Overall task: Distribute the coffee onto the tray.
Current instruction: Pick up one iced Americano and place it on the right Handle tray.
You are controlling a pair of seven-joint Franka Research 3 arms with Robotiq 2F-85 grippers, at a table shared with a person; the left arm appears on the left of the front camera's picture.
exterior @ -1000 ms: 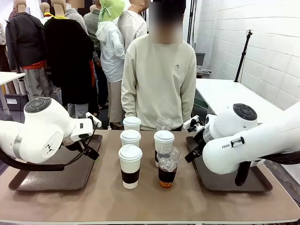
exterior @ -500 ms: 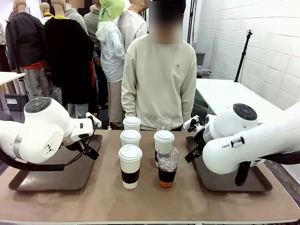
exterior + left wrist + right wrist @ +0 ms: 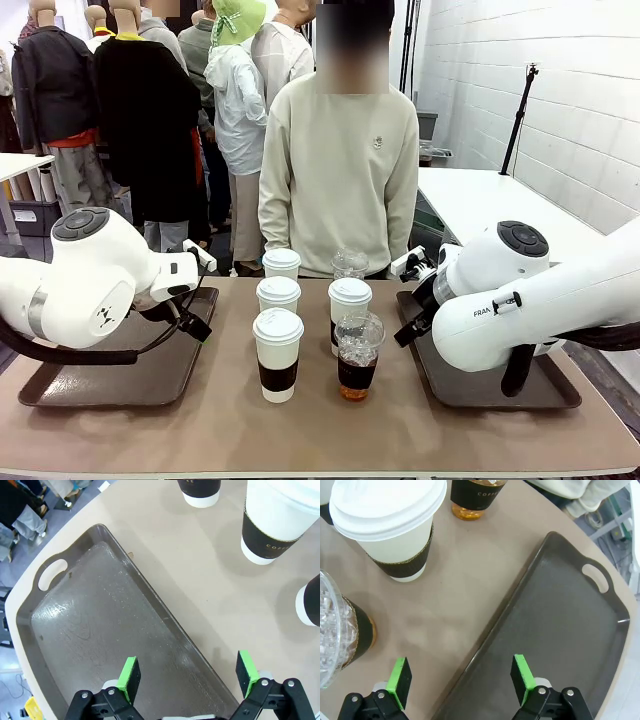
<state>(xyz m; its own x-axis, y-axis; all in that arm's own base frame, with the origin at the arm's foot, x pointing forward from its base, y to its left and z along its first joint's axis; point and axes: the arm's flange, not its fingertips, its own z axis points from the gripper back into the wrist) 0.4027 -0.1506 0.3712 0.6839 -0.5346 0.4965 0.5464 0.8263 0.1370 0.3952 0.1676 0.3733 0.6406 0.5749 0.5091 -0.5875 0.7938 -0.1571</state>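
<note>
Cups (image 3: 278,350) stand upright at the counter (image 3: 200,430) centre between arms; right tool (image 3: 461,677), spread and empty, is nearest the front iced cup (image 3: 340,630); left tool (image 3: 189,675) spread too.

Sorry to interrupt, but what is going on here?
Nothing is being handled yet. Four lidded paper cups and two iced coffees stand mid-table between the left tray and right tray, which hold no cups. The left fingers and right fingers hang open over their trays' inner edges. A person stands opposite.
</note>
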